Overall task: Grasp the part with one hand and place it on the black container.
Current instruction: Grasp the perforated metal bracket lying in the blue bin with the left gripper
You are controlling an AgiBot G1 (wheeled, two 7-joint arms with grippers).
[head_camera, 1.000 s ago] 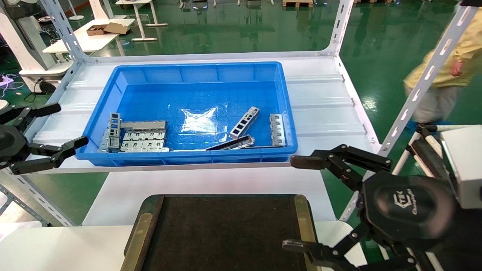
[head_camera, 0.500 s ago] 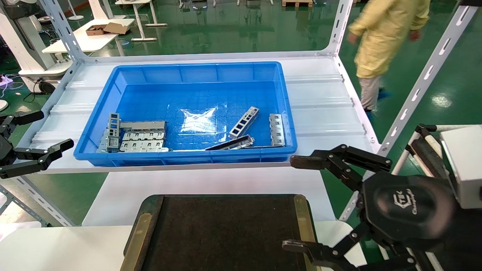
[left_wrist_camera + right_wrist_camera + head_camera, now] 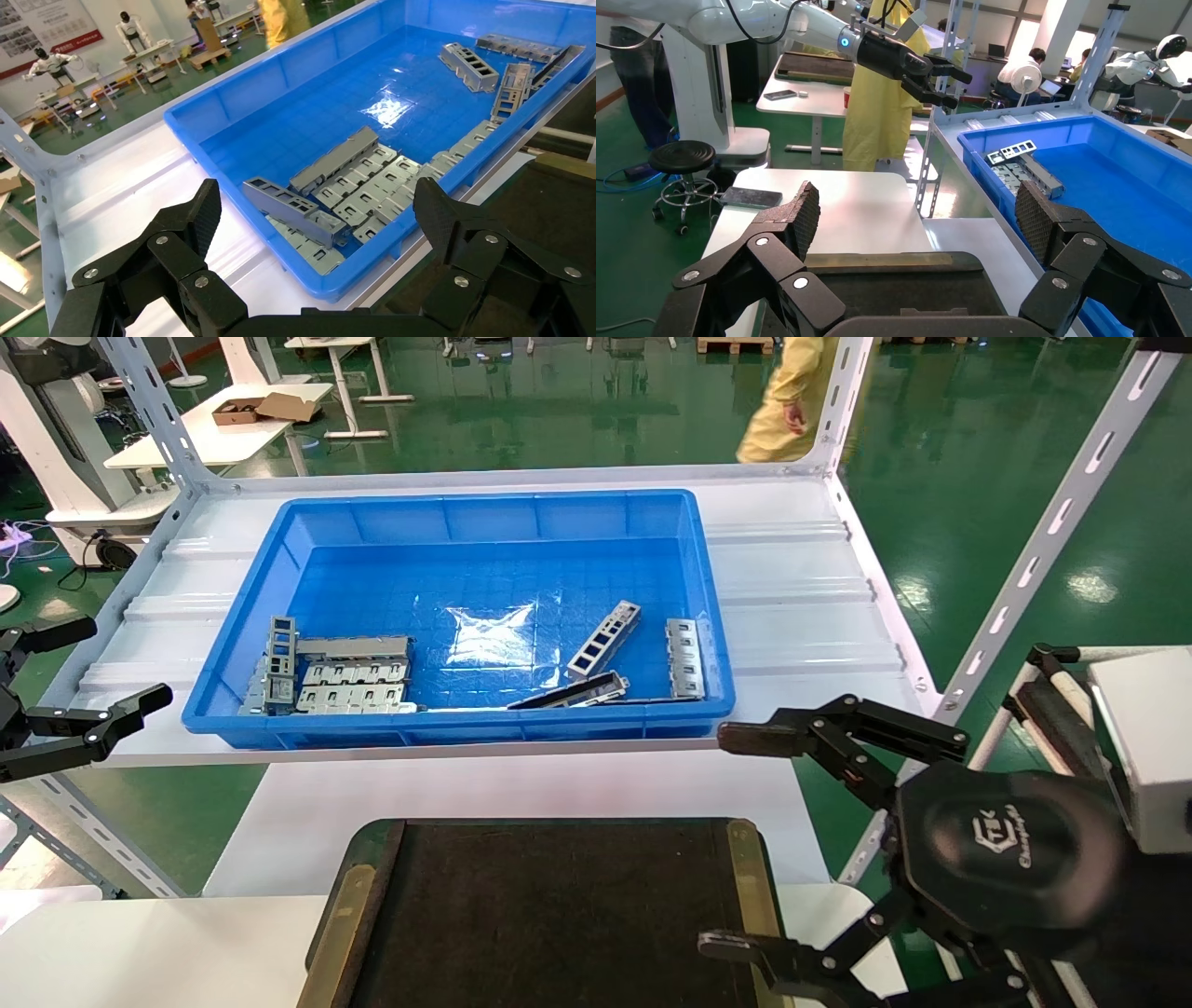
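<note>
Right gripper [image 3: 754,840]: fingers spread wide, holding nothing; it hangs off the near right corner of the blue bin [image 3: 251,579], above the right edge of the black container [image 3: 559,915].
Left gripper [image 3: 84,677]: spread open and empty, off the bin's left side, clear of its wall.
Part [image 3: 605,638]: the slim ladder-cut bracket stands upright at the bin's front left, apart from both grippers.
Neighbours: a dark strip [image 3: 570,693] on edge near the bin's front wall; a wider bracket [image 3: 685,658] by its right wall; stacked brackets [image 3: 340,674] at its front left.
Step, as judged: approach, nothing grasped yet.
Next move: the left gripper looks best placed; it must clear the bin's left rim, come down over the upright bracket and close across its narrow width.
</note>
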